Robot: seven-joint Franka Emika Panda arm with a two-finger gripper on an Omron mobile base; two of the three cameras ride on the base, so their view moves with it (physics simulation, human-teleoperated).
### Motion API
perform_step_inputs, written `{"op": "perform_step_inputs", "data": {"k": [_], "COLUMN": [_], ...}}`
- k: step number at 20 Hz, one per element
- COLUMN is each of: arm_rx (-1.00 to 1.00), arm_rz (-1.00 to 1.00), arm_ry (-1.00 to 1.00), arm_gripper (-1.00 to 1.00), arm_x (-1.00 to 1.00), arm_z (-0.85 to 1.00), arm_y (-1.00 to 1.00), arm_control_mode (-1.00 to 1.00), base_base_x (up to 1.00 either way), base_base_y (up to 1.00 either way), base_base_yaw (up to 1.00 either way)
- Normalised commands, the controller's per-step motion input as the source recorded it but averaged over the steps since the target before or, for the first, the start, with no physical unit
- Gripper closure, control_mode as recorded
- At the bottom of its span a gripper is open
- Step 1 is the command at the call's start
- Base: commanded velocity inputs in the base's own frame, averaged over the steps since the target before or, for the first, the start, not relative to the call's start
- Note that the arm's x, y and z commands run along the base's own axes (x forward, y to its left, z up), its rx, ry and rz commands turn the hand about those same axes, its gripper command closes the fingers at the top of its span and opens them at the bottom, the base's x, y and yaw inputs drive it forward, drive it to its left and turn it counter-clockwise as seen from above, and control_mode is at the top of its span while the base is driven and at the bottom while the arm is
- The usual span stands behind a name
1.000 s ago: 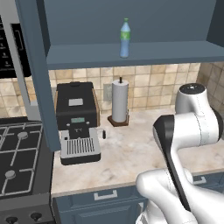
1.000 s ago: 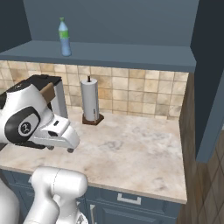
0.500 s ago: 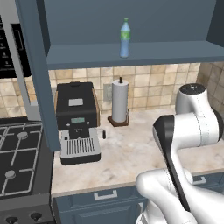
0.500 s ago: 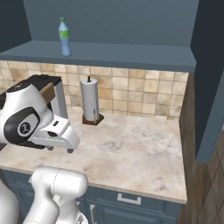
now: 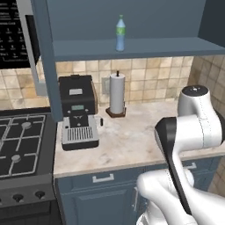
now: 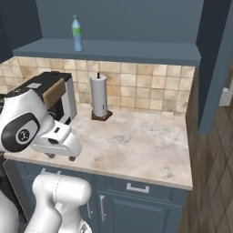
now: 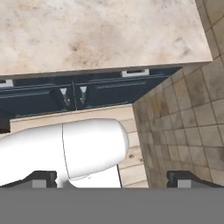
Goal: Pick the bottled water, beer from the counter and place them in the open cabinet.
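standing upright on the blue-grey wall cabinet shelf (image 5: 145, 47), the small light-blue plastic water bottle (image 5: 120, 34) is being left untouched; the two-finger gripper (image 7: 112, 178) is being held fully released over the beige marbled stone counter's (image 7: 100, 35) near edge.

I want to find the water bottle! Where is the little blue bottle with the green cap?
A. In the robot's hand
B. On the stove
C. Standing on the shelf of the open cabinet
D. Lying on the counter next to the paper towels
C: the bottled water stands upright on the shelf of the open cabinet, above the paper towel roll.
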Motion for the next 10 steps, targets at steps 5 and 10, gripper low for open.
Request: {"op": "perform_step_inputs", "data": {"k": [5,10], "arm_rx": [0.0,0.0], "arm_rz": [0.0,0.0], "arm_ry": [0.0,0.0], "arm_gripper": [-1.0,-1.0], "arm_x": [0.0,0.0], "arm_z": [0.0,0.0], "arm_y": [0.0,0.0], "arm_control_mode": [1.0,1.0], "base_base_x": [-0.38,-0.27], "base_base_y": [0.22,0.32], "base_base_yaw": [0.0,0.12]}}
